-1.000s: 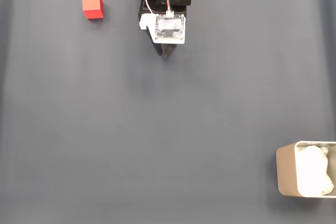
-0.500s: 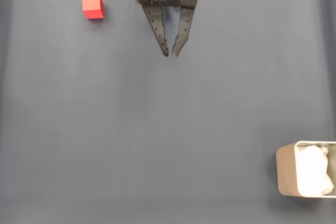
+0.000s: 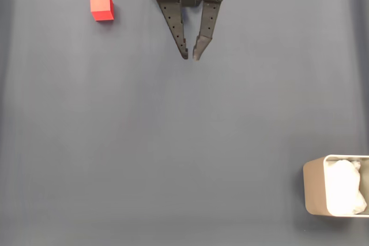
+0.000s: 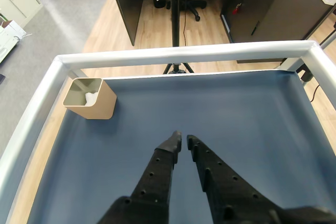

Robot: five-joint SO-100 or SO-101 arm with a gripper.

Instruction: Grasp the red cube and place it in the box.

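Fixed view, top-down: matte dark blue-grey mat [image 3: 173, 142] covers the whole work surface, smooth, faint soft creases near the left and right edges. Gripper [image 3: 191, 57] enters from the top centre — two long black plastic fingers, tapered to points, rows of small holes along each. White housing and red-white wires sit at its base by the top edge. Fingertips are slightly parted, a narrow gap between them, nothing held.

Red cube [image 3: 101, 6] — small, bright, matte faces, crisp edges — sits on the mat at upper left, well apart from the gripper and to the left of it, roughly level with the finger bases. No contact.

Box [image 3: 314, 188] at lower right, cut off by the right edge: beige-grey, rounded corners, thin walls, crumpled white paper-like lining inside. Far from both cube and gripper, diagonally across the mat.

Wrist view: the same perforated black fingers [image 4: 182, 141] rise from the bottom edge, tips close with a thin slit between. Mat [image 4: 236, 114] is framed by a pale rail [image 4: 184, 54] with a rounded profile. Box [image 4: 90, 98] stands upright at the far left corner of the mat, open top, white lining visible. Beyond the rail: wood floor, dark cabinets, a tripod stand.
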